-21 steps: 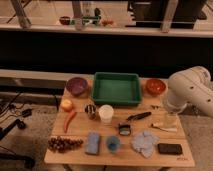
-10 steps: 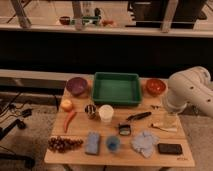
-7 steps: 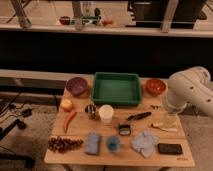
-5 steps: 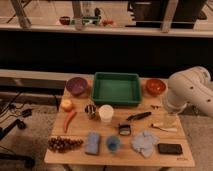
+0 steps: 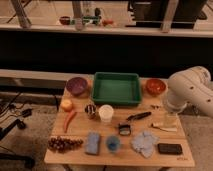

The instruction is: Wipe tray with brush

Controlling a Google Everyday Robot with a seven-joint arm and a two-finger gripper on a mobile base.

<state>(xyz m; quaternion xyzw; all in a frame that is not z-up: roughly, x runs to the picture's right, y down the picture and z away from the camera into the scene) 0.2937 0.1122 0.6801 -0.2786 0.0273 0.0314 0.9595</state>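
1. Crowded table [image 5: 120,158]: purple bowl [image 5: 76,85] sits left of the tray, orange bowl [image 5: 155,86] right of it.
2. White cup [image 5: 105,113] and small dark can [image 5: 90,109] stand just in front of the tray.
3. Nearer rows: yellowish fruit [image 5: 66,104], red carrot-like piece [image 5: 70,119], grapes [image 5: 64,144], blue sponge [image 5: 92,142], blue cup [image 5: 113,144], pale cloth [image 5: 144,142], black phone [image 5: 169,148].
4. Tray [image 5: 116,75]: green, rectangular, raised sides, back centre of the table.
5. Brush [image 5: 138,116]: slim, black, lying flat and angled, front-right of the tray and apart from it, between the white cup and the beige stick [image 5: 164,127].
6. My gripper [image 5: 171,119] hangs at the table's right edge, well above the beige stick, right of the brush; fingers spread wide, gripping nothing.
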